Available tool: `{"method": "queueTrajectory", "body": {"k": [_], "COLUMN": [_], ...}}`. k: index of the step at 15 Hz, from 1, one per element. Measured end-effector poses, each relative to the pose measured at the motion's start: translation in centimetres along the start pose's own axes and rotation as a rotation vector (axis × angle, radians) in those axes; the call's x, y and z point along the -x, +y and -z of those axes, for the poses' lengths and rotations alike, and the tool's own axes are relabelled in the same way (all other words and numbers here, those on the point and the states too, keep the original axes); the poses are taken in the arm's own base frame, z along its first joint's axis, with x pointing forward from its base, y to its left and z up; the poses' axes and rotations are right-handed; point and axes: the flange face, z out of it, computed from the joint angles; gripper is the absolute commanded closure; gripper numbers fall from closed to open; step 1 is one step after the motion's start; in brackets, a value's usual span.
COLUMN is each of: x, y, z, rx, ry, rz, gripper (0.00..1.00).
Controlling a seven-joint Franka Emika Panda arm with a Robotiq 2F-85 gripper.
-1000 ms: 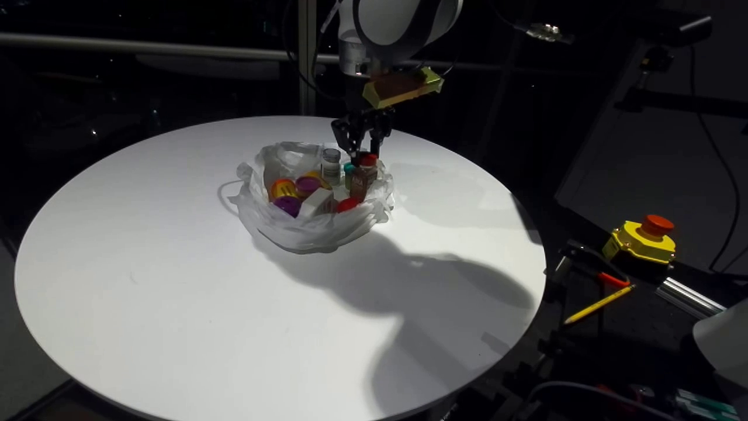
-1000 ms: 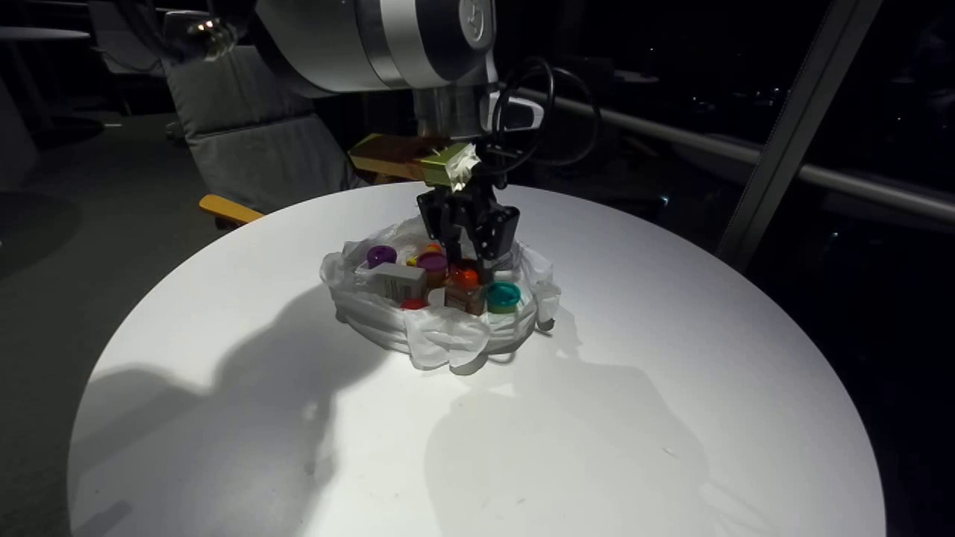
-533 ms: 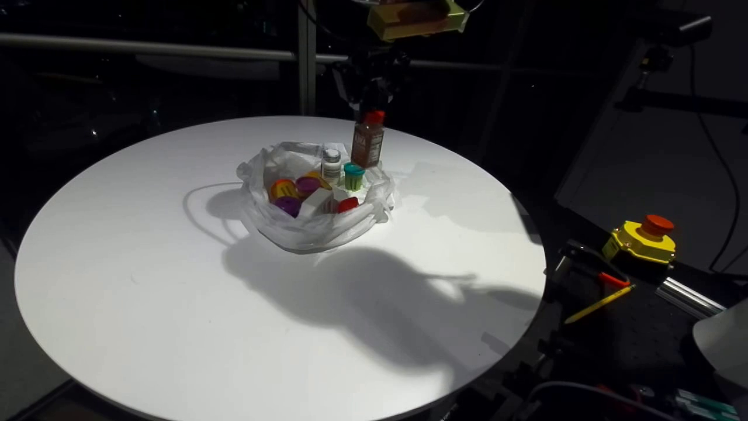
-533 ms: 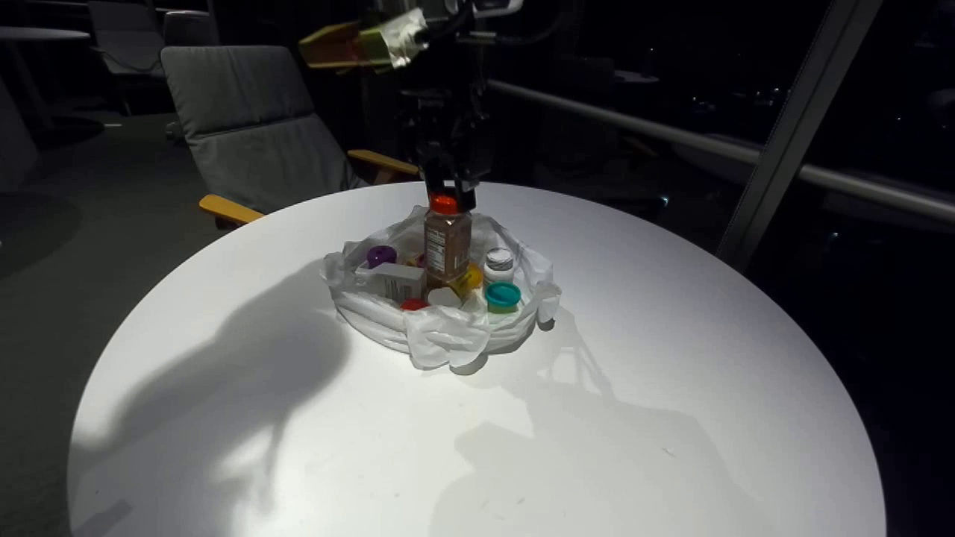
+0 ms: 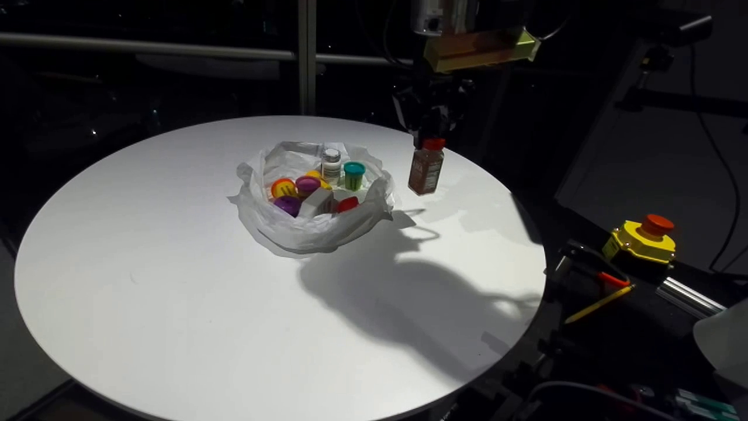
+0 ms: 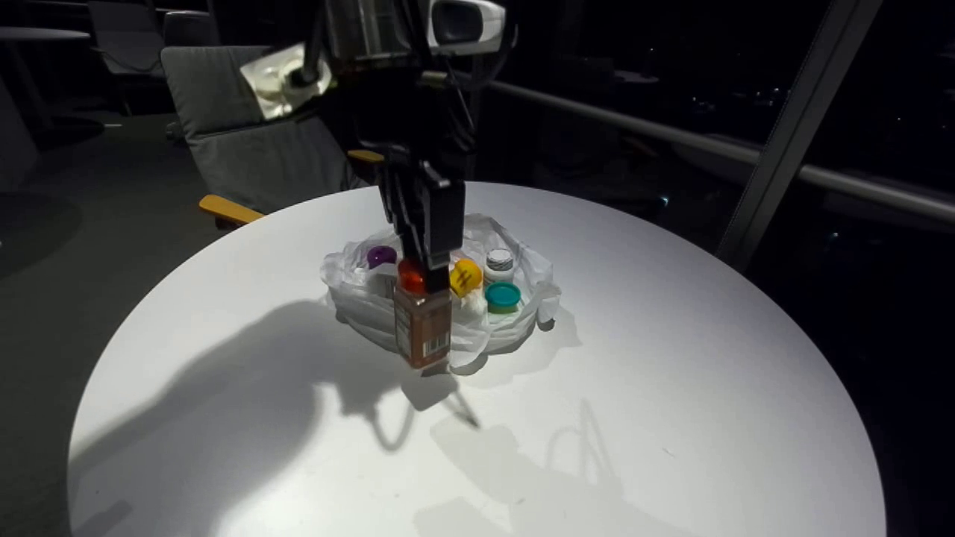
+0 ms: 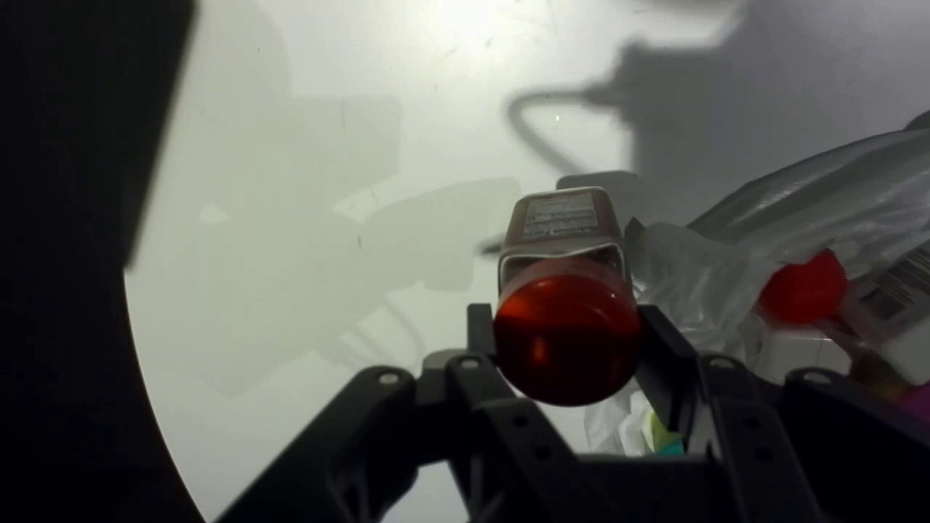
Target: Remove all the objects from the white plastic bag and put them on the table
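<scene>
A dark gripper [image 7: 568, 330] is clamping a red-capped bottle [image 5: 425, 169] by its cap, one finger pressing on each side, and the bottle is hanging nearly upright, outside and just beside the white plastic bag [image 5: 304, 234]. Beneath it the round white table [image 5: 146, 304] is spreading out; the base is hovering well clear of that surface. Inside the bag, a teal-lidded tub [image 5: 353, 176], a white bottle [image 5: 331, 168] and an orange-and-yellow tub [image 5: 284, 188] are sitting among other items. Setting this bottle down well is probably calling for steering clear of the bag's loose edge, lowering straight, letting the base settle flat, and only then easing the fingers apart evenly, since a tall, narrow bottle gripped at its top could be tipping on release.
</scene>
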Motion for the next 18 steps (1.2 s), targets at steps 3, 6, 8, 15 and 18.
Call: {"method": "queueTrajectory", "body": {"k": [3, 6, 8, 15, 18], "x": [0.4, 0.1, -0.1, -0.1, -1.0], "y": [2.8, 4.8, 5.4, 5.1, 5.1], "z": [-3.4, -6.1, -7.5, -9.1, -7.3], "rx": [-0.022, -0.043, -0.046, -0.022, 0.035], "ry": [-0.012, -0.014, -0.015, -0.009, 0.055], "rz": [-0.086, -0.154, -0.189, -0.251, -0.256], "gripper": [0.75, 0.75, 0.75, 0.04, 0.00]}}
